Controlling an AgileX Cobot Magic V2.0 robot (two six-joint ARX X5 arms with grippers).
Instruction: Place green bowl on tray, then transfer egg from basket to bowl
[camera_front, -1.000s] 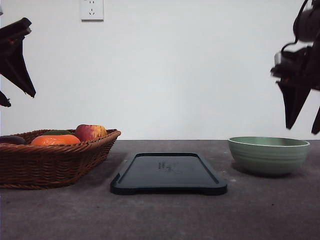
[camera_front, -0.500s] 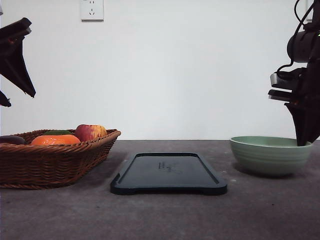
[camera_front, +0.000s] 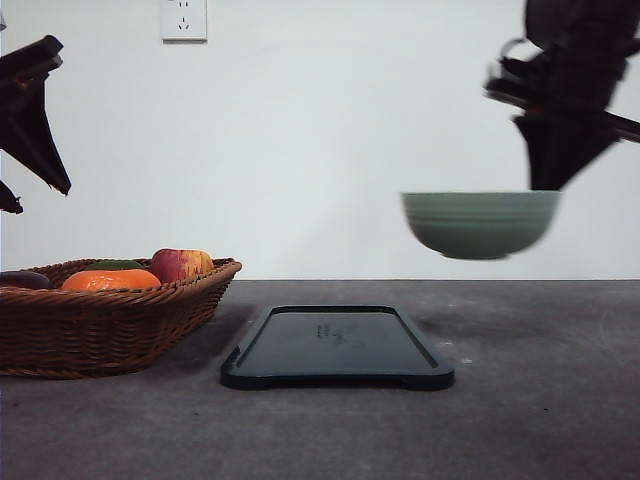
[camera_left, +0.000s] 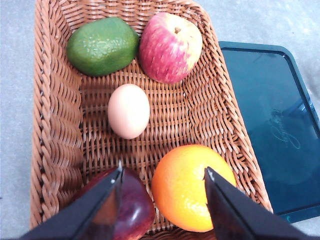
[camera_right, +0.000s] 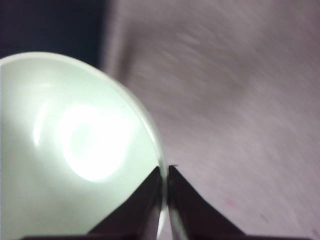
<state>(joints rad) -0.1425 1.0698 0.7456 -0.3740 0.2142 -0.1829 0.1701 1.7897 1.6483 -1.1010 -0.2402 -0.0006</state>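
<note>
— Right gripper (camera_front: 553, 170), what have you got?

— My fingers are pinched on the rim of the green bowl (camera_front: 480, 224), which hangs mid-right of the front view, above and right of the tray (camera_front: 337, 347). Half a second ago it sat on the table.

— Next?

— I'd judge: carry it left, lower it flat. My left gripper (camera_left: 162, 175) waits open over the basket (camera_left: 55, 125), above the egg (camera_left: 128, 110).

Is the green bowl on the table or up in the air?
Up in the air. The right gripper pinches the bowl's rim, holding it above the table, right of the tray.
</note>
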